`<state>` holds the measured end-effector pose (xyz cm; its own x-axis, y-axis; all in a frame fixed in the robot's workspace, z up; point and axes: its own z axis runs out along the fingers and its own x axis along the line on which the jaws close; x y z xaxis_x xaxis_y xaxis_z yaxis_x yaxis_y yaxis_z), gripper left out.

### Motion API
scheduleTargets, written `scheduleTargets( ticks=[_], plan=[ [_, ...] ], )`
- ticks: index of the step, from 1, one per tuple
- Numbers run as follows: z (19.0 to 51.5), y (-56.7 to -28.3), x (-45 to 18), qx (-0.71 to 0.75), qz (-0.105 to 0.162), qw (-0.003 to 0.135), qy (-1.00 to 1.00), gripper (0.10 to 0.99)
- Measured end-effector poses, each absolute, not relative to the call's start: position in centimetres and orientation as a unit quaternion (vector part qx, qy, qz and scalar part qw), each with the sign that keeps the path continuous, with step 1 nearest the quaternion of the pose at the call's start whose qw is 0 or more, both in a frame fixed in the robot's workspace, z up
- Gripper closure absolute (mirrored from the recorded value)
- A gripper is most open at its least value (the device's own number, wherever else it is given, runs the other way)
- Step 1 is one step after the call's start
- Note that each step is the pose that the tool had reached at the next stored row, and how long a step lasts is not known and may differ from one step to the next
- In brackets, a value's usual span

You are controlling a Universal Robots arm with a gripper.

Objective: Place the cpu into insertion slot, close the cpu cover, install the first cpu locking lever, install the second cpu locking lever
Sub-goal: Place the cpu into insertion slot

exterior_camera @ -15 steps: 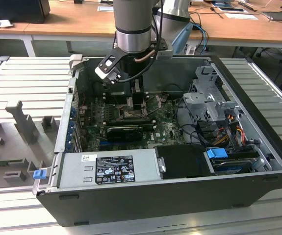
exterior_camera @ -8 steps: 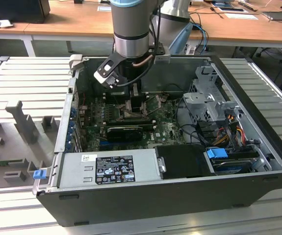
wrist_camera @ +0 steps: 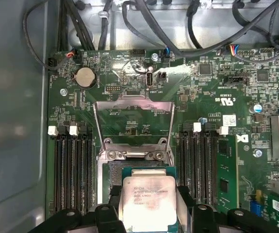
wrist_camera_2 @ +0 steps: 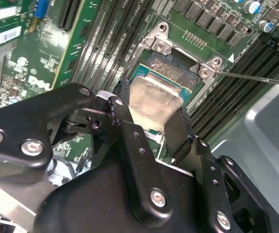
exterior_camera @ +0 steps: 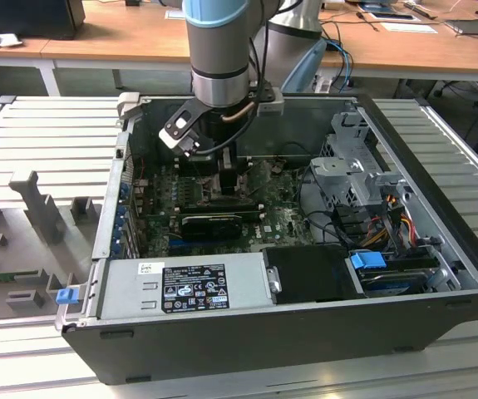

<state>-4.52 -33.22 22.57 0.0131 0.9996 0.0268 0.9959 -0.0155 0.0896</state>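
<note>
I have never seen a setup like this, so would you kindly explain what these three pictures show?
A robot arm reaches into an open computer case lying on a slatted table; the exterior view shows this from outside. Both wrist views come from cameras riding on the arm, looking at the green circuit board. There the gripper holds the cpu, a small silvery chip, between its fingers, right at the insertion slot. The cpu cover stands swung open.

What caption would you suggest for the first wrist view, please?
The gripper holds the cpu over the insertion slot, with the cpu cover swung open.
</note>
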Motion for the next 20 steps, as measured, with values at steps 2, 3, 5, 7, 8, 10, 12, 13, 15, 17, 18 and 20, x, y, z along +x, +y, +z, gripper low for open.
scheduleTargets(
  ticks=[2,3,5,7,8,10,12,13,15,17,18,20],
  plan=[
    [22.2,-33.0,-4.6,0.711,0.041,0.023,0.701,0.561],
    [22.1,-32.9,-4.6,0.711,0.041,0.023,0.701,0.561],
    [21.9,-32.7,-4.6,0.711,0.041,0.023,0.701,0.561],
    [21.5,-32.5,-4.8,0.713,0.041,0.023,0.7,0.561],
    [21.4,-32.5,-4.8,0.714,0.041,0.023,0.699,0.561],
    [21.0,-32.4,-4.8,0.714,0.041,0.023,0.699,0.561],
    [20.8,-32.2,-4.8,0.714,0.041,0.023,0.699,0.561],
    [20.6,-32.1,-4.8,0.714,0.041,0.023,0.699,0.561],
    [20.5,-32.1,-4.8,0.714,0.041,0.023,0.699,0.561],
    [20.3,-32.1,-4.8,0.714,0.041,0.023,0.699,0.561],
    [20.3,-32.1,-4.8,0.714,0.041,0.023,0.699,0.561],
    [20.3,-32.1,-4.8,0.714,0.041,0.023,0.699,0.561]
  ],
)
